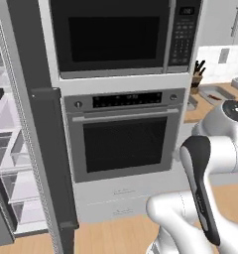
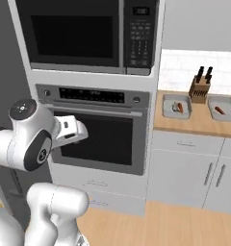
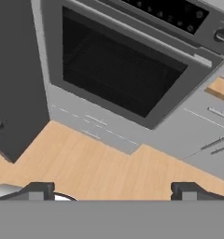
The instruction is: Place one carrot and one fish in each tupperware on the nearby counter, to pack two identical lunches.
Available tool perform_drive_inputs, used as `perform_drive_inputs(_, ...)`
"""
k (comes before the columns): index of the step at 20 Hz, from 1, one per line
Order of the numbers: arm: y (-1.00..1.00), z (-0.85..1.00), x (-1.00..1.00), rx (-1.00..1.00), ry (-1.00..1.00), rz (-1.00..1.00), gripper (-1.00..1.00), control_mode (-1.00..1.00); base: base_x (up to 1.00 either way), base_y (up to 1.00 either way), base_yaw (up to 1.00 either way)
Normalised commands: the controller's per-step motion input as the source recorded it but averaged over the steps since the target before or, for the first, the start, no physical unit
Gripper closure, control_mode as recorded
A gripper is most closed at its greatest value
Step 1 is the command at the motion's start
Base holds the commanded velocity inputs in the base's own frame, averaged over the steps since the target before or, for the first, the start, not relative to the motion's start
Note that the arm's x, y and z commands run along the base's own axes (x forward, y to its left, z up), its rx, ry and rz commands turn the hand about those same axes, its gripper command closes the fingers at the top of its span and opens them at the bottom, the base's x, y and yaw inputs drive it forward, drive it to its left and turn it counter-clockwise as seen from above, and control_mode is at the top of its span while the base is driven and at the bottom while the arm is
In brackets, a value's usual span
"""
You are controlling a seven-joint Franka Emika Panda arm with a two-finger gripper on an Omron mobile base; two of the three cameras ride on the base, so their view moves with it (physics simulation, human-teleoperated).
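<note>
Before the steel wall oven [image 2: 100, 132] | gripper [image 3: 114, 190] released, empty | two grey rimmed tupperware [image 2: 177, 106] on light-brown wooden counter [image 2: 194, 122], well apart | risk: arm swing may hit oven door.

A built-in wall oven [image 2: 96, 129] with a dark glass door is set in a pale grey tall cabinet, and a microwave [image 2: 86, 34] is mounted directly above it. Two drawers [image 2: 98, 192] are fitted below the oven. A knife block [image 2: 200, 89] is placed against the white tiled wall. An open fridge door with shelves [image 1: 14, 163] is seen at the left. The floor [image 3: 104, 168] is laid in light wood.
</note>
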Motion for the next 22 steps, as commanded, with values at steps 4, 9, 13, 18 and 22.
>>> perform_drive_inputs(4,0.00,0.00,0.00,0.00,0.00,0.00,-1.00,1.00,-1.00,0.03,-0.04)
perform_drive_inputs(9,0.00,0.00,0.00,0.00,0.00,0.00,-1.00,1.00,-0.95,0.58,-0.06)
perform_drive_inputs(13,0.00,0.00,0.00,0.00,0.00,0.00,-1.00,1.00,-0.17,1.00,-0.04)
perform_drive_inputs(18,0.00,0.00,0.00,0.00,0.00,0.00,-1.00,1.00,0.11,1.00,-0.09)
perform_drive_inputs(22,0.00,0.00,0.00,0.00,0.00,0.00,-1.00,1.00,0.03,1.00,-0.14)
